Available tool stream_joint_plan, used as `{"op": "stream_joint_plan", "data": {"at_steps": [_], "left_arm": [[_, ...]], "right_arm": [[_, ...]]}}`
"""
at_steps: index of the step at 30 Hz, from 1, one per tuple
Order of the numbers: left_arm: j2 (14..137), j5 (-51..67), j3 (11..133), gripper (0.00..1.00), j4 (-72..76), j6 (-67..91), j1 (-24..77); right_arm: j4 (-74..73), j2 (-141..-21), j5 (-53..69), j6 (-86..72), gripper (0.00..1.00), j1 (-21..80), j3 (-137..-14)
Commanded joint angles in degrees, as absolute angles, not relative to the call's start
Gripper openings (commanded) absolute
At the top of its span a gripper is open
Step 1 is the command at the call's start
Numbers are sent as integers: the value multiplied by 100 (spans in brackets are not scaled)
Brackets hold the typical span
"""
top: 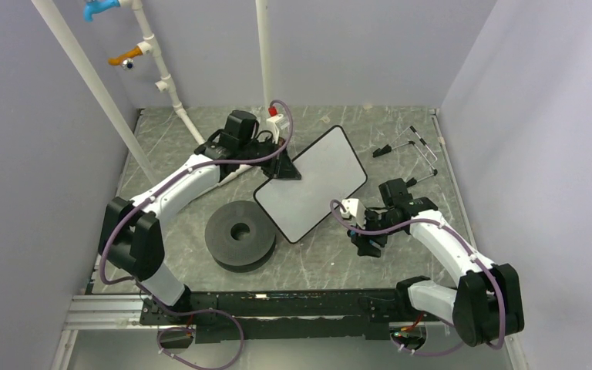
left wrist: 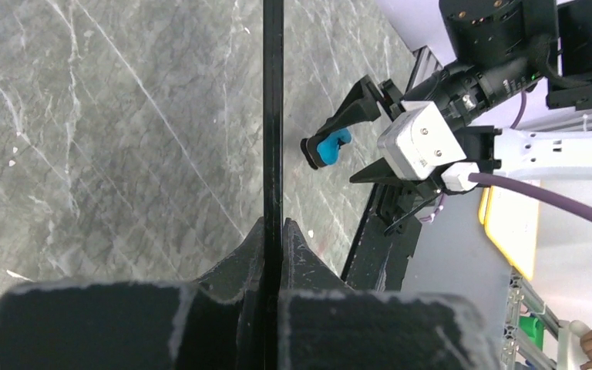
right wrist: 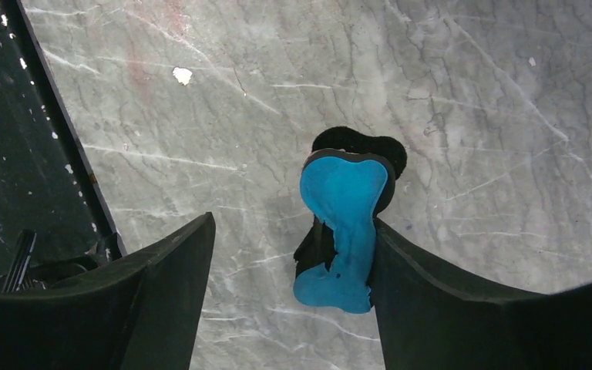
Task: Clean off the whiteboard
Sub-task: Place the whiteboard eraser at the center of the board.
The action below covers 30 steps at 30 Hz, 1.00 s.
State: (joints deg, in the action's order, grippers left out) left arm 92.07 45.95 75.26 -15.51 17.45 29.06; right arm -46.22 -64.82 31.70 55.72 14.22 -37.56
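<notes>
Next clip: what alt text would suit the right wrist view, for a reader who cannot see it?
The right gripper stands open over a grey marbled table. A blue-and-black eraser sits between its fingers, against the one on the view's right.

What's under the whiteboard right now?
From above, the whiteboard covers whatever is beneath. The left wrist view, looking along its edge, shows grey table beside it; the strip directly under is hidden. The left gripper clamps its edge.
</notes>
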Motion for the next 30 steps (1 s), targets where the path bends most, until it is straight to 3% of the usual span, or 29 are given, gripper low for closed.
{"op": "stream_joint_plan", "data": {"at_steps": [1,7,13,22,30], "left_arm": [[8839,4617,7750,0,-1592,1445,2951],[8766,4619,7717,0,-1602,1421,2976],[8570,4967,7423,0,-1199,1766,3087],[8652,4781,6727,0,-90,2801,3313],[9025,4607,6835,0,-102,2791,3461]], "right_arm": [[-4605,-6390,3455,5766,73,1436,-3999],[-4617,-6583,3494,6224,86,1456,-3730],[-3970,-6353,3558,6459,88,1458,-3391],[-3293,-6513,3757,5314,89,1501,-3783],[-3281,-6478,3667,4879,89,1564,-3901]]}}
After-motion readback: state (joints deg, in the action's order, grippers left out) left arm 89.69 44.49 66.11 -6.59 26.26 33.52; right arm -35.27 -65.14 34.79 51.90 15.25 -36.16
